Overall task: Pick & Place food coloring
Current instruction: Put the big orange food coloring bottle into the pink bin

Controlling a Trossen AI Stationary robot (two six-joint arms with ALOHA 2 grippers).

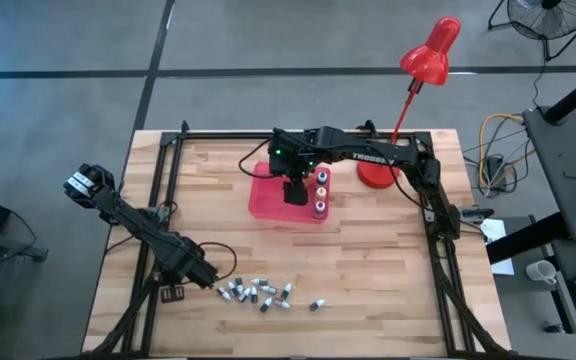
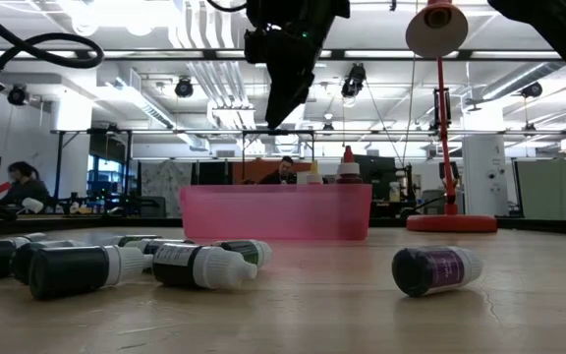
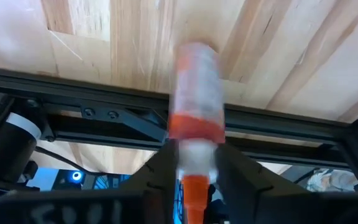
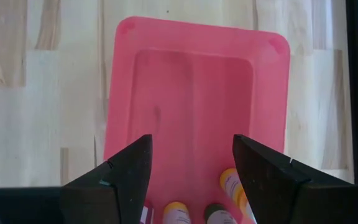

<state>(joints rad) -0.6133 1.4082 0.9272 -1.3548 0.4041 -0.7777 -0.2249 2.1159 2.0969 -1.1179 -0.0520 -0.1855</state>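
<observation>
— Where is the left tool [image 1: 211, 281] right now?

— Low over the near part of the counter [image 1: 388, 260], at the end of the scattered vials [image 1: 258, 293]. Its wrist view shows its fingers [image 3: 160, 165] clamped on an orange-banded bottle [image 3: 194, 93], whitish body, orange tip down between the fingers.

— And the right tool [image 1: 294, 190]?

— Hanging above the red tray [image 1: 268, 200], fingers [image 4: 129, 168] partly open with nothing between them.

— Anything in the tray?

— Three bottles [image 1: 321, 192] stand upright in a row along its side toward the red lamp [image 1: 408, 95]. The right wrist view catches their lower bodies at the tray's [image 4: 191, 81] edge.

— The rest of the food coloring?

— Lying on their sides on the counter's near part, most in a loose cluster, one vial [image 1: 317, 304] apart from it. The low view shows dark-bodied, white-capped ones [image 2: 199, 264] and a purple-labelled one [image 2: 436, 269].
</observation>
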